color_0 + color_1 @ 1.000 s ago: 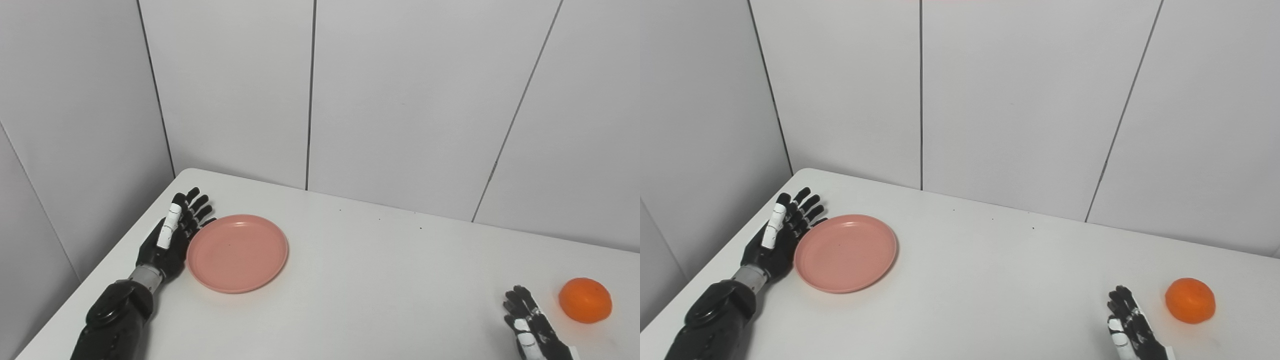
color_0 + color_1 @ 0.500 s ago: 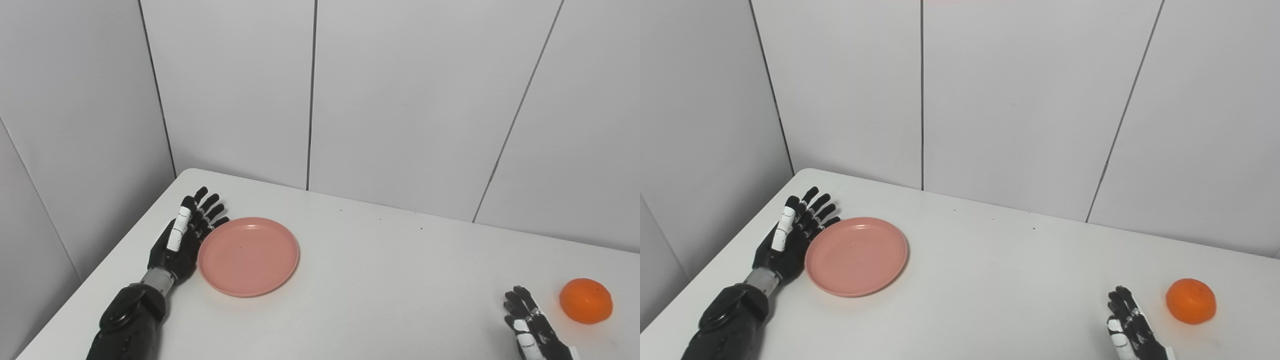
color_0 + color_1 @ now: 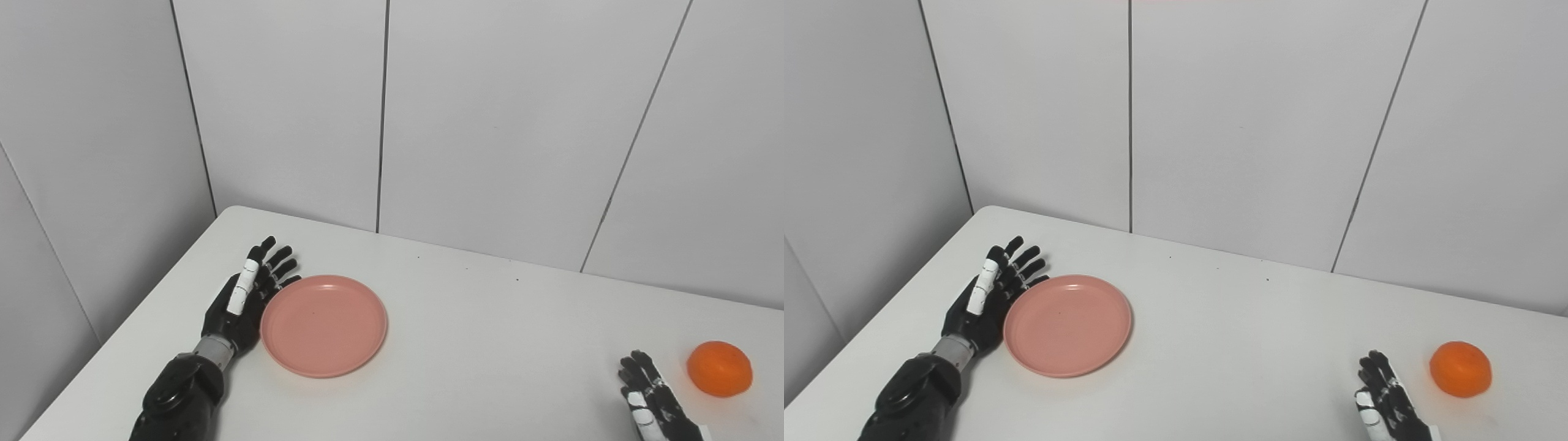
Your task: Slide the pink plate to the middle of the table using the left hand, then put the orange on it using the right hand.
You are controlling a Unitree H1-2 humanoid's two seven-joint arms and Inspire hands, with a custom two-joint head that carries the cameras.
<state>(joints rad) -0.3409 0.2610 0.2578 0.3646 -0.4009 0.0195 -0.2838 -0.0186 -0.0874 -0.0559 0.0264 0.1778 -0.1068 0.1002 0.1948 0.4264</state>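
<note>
A pink plate [image 3: 324,324] lies flat on the left half of the white table [image 3: 478,343]. My left hand [image 3: 245,300] stands on edge against the plate's left rim, open, with its fingers straight and pointing away from me. The orange [image 3: 719,369] rests on the table at the far right. My right hand [image 3: 652,404] lies at the bottom right, open, a little to the left of the orange and apart from it. In the right eye view the plate [image 3: 1067,324] and the orange [image 3: 1460,369] show the same layout.
Grey wall panels [image 3: 490,122] close off the table at the back and on the left. The table's rounded back-left corner [image 3: 229,211] is near the left hand. Bare white tabletop lies between plate and orange.
My left hand has pushed the pink plate to the right and a little toward me, staying against its left rim. The right hand and the orange have stayed where they were.
</note>
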